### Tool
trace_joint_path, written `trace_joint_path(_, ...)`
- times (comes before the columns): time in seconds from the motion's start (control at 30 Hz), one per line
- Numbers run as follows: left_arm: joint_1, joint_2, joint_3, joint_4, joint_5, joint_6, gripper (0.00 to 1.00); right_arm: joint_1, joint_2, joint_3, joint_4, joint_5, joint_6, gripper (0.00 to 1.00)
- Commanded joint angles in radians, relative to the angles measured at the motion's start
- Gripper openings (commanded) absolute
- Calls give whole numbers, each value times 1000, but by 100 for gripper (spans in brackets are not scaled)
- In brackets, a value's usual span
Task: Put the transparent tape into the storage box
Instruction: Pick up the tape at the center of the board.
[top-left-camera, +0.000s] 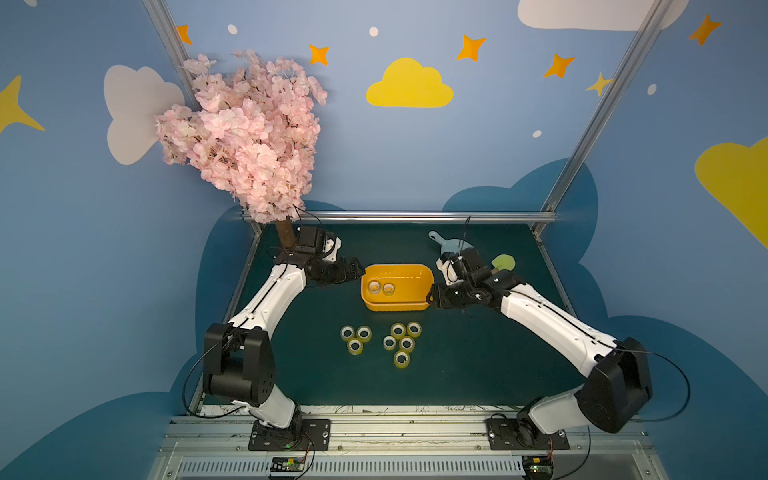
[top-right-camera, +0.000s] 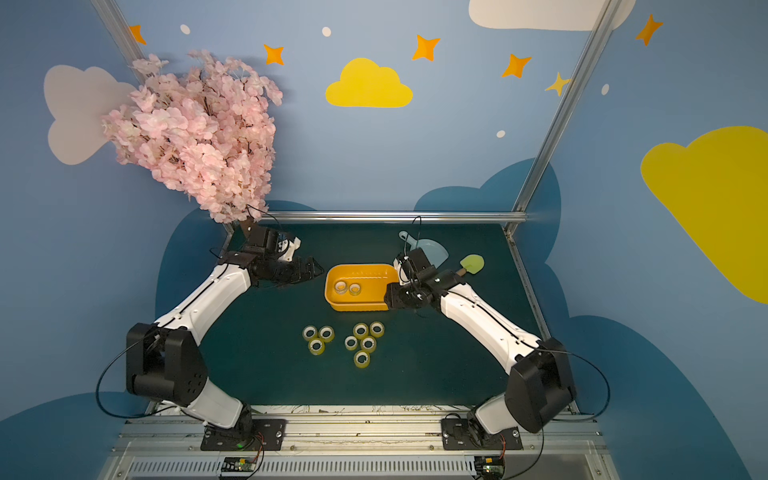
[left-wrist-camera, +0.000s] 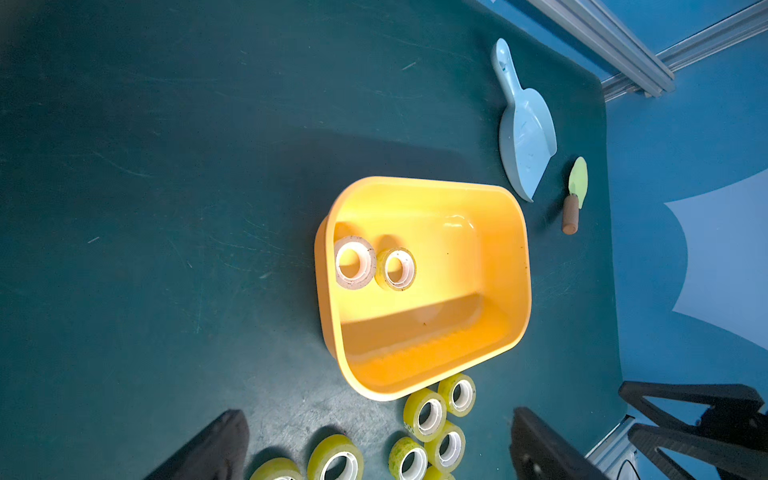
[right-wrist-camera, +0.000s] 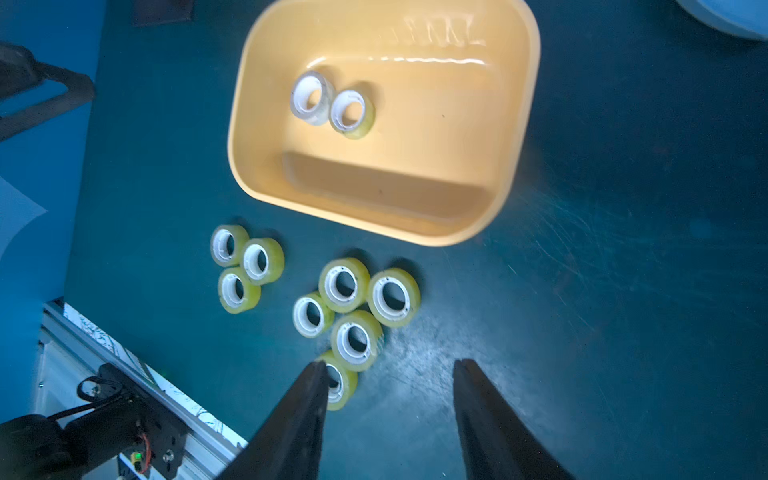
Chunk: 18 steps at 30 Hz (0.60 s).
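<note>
The orange-yellow storage box (top-left-camera: 395, 306) stands mid-table, and two rolls of transparent tape (top-left-camera: 374, 286) (top-left-camera: 389, 289) lie side by side in it. In front of the box, three more yellowish rolls (top-left-camera: 355, 338) form one cluster and several rolls (top-left-camera: 401, 341) another. My left gripper (top-left-camera: 358, 270) hovers at the box's left end, open and empty; its wrist view shows the box (left-wrist-camera: 415, 336) between dark fingertips (left-wrist-camera: 226, 436). At the box's right end my right gripper (top-left-camera: 432, 296) is open too, nothing between its jaws (right-wrist-camera: 390, 365), one roll (right-wrist-camera: 344, 386) partly behind a finger.
A pale blue dustpan (top-left-camera: 451, 245) and a green spatula with a brown handle (top-left-camera: 503, 262) lie behind the right arm. A pink blossom tree (top-left-camera: 245, 137) stands at the back left corner. An aluminium rail (top-left-camera: 399, 216) borders the table's far edge.
</note>
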Motion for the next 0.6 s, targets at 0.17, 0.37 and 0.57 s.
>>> trace_joint_path(0.17,-20,24,23,-17,-9,24,100,8,-104,-282,181,-14,129,54)
trace_joint_path(0.37,-28,33,30,-27,-17,28,100,26,-4,-285,209,-27,164,54)
trace_joint_path(0.57,-31,32,29,-27,-22,31,100,41,127,-223,212,-33,172,52)
